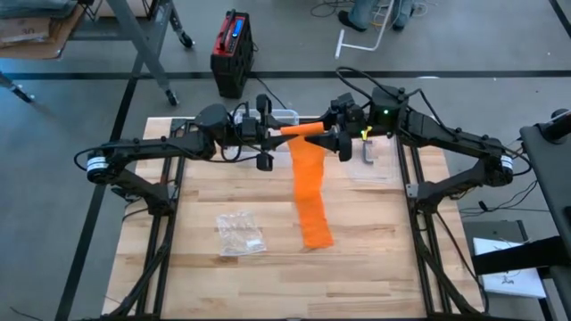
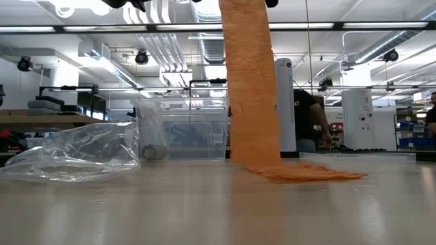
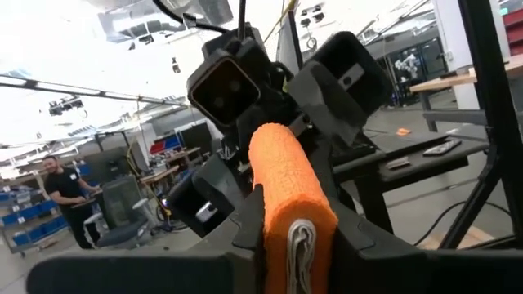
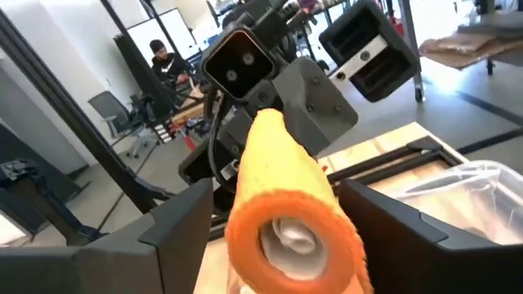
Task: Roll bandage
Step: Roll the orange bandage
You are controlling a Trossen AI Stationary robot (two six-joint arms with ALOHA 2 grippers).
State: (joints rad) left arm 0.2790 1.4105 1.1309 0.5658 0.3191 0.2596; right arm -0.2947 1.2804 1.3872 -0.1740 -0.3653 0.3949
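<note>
An orange bandage is partly wound into a roll [image 1: 303, 131] that is held level, high above the table, between my two grippers. Its loose strip [image 2: 252, 88] hangs down from the roll, and its tail end [image 1: 317, 234] lies flat on the wooden table. My left gripper [image 1: 284, 132] is shut on the roll's left end. My right gripper [image 4: 286, 233] is open at the roll's right end [image 4: 290, 237]. Its two fingers stand either side of the roll, and I see gaps between them and it. My left gripper pinches the roll's left end [image 3: 298, 233] between its two fingers [image 3: 245, 224]. The fingers come level from the table's left and lie along the roll. The roll is lifted clear and sticks out level past the fingertips; the strip hangs slack below it, with its tail on the table.
A crumpled clear plastic bag [image 1: 239, 234] lies on the table at the near left of the strip. A clear box [image 2: 194, 136] stands at the far edge. A small grey item on clear plastic [image 1: 370, 153] lies at the far right. People are in the room behind.
</note>
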